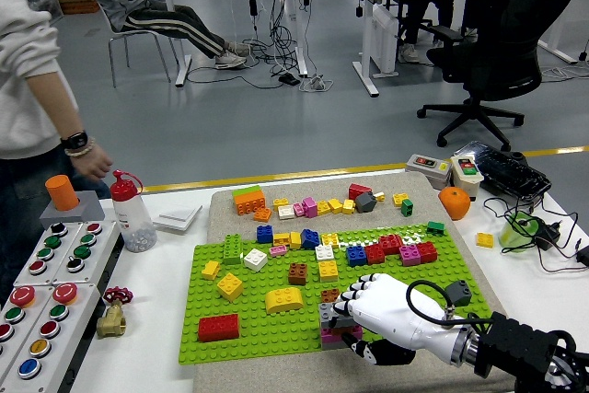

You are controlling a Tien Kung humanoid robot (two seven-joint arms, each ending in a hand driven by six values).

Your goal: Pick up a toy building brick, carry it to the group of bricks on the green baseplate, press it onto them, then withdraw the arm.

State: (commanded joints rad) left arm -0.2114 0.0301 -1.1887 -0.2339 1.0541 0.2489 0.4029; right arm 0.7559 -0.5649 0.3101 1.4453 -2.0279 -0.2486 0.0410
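Observation:
My right hand [354, 319], white with black joints, reaches in from the lower right over the near edge of the green baseplate [276, 329]. Its fingers are curled around a small stack of bricks [333, 317], grey and brown on top, pink at the bottom, which sits on the plate. Other bricks stand on the plate: a red one [218, 327], a yellow arch [283, 299], a brown one [297, 272] and a row of blue, red and pink ones [391, 250]. The left hand is out of view.
Loose bricks [313, 204] lie on the beige mat behind the plate. A button panel [41, 296] and a red-capped bottle [131, 213] stand at the left. An orange [454, 202] and cables are at the right. A person [37, 126] stands at the far left edge.

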